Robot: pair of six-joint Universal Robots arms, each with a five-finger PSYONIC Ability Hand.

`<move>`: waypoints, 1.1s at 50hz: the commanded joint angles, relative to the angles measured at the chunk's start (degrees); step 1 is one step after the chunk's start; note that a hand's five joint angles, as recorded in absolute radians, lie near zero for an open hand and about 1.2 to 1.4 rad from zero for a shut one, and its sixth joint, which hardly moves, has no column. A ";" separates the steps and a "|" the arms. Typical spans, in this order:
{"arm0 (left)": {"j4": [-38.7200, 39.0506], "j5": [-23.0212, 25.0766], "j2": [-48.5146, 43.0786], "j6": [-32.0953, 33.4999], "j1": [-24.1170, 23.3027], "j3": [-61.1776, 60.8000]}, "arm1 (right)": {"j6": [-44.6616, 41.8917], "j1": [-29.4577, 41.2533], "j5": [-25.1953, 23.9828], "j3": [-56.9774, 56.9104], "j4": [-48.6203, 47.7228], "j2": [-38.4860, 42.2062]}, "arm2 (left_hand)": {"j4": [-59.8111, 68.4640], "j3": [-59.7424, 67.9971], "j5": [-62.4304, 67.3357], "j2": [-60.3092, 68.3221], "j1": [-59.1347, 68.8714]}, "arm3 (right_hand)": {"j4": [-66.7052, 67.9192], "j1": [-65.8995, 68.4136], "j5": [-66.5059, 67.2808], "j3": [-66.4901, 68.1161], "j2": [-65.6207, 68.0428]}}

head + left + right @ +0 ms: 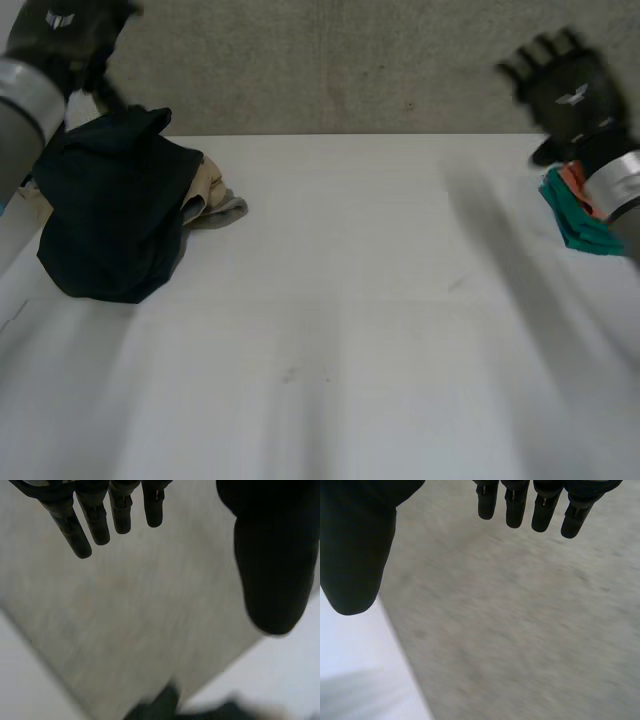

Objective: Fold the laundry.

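Both open, holding nothing: left hand (65, 30) above the dark clothes heap (110, 215), far-left table (350, 300) corner; right hand (570, 90) near a probably folded teal cloth (580, 228).

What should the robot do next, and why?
Probably lower the left hand onto the dark garment heaped close by it and grasp it. That hand and the right hand are open and empty, and the heap lies unfolded on the table.

White worktop (350, 320), plain and matte, spanning the head view from side to side. Beyond its straight far edge, grey speckled floor (350, 60), carpet-like. Soft, even light, with faint grey streaks across the white surface.
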 commanded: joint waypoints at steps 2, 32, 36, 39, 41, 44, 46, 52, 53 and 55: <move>4.49 9.16 -19.96 13.72 7.57 4.64 | -4.65 4.32 0.42 9.66 0.73 0.54 | -0.71 -1.14 -1.66 -0.96 0.38 | -2.06 -2.89 -2.92 -2.12 -2.11; 15.66 6.47 -1.83 -11.99 -7.17 2.29 | -4.83 1.33 1.04 17.49 1.26 -3.85 | 68.07 67.64 67.12 67.82 69.16 | -2.06 -2.89 -2.92 -2.12 -2.11; 15.75 6.56 1.97 -19.91 -11.13 0.70 | -4.39 1.33 1.13 18.01 1.17 -5.52 | 68.07 67.64 67.12 67.82 69.16 | -2.06 -2.89 -2.92 -2.12 -2.11; 15.75 6.82 2.07 -22.92 -13.86 -0.27 | -2.99 1.25 1.48 18.54 1.08 -7.02 | 68.07 67.64 67.12 67.82 69.16 | -2.06 -2.89 -2.92 -2.12 -2.11; 15.75 6.91 0.23 -23.72 -17.90 -2.11 | -2.19 1.16 2.00 18.54 1.08 -7.46 | 68.07 67.64 67.12 67.82 69.16 | -2.06 -2.89 -2.92 -2.12 -2.11; 15.66 6.91 -4.85 -22.76 -23.51 -3.52 | -0.61 0.20 3.67 18.54 1.17 -7.72 | 68.07 67.64 67.12 67.82 69.16 | -2.06 -2.89 -2.92 -2.12 -2.11; 14.96 6.82 -8.11 -21.96 -25.64 -3.70 | 0.44 -1.29 4.72 18.45 1.17 -7.72 | 68.07 67.64 67.12 67.82 69.16 | -2.06 -2.89 -2.92 -2.12 -2.11; 8.91 6.30 -17.61 -16.17 -29.16 -4.40 | 2.03 -2.71 4.99 18.19 1.17 -7.64 | 68.07 67.64 67.12 67.82 69.16 | -2.06 -2.89 -2.92 -2.12 -2.11; 7.68 6.21 -18.06 -15.03 -29.51 -4.31 | 2.20 -2.80 4.99 18.10 1.17 -7.55 | 68.07 67.64 67.12 67.82 69.16 | -2.06 -2.89 -2.92 -2.12 -2.11; 5.30 6.12 -18.50 -13.01 -30.47 -4.05 | 2.73 -3.15 4.90 17.84 1.26 -7.55 | 61.43 61.00 60.48 61.18 62.52 | -2.06 -2.89 -2.92 -2.12 -2.11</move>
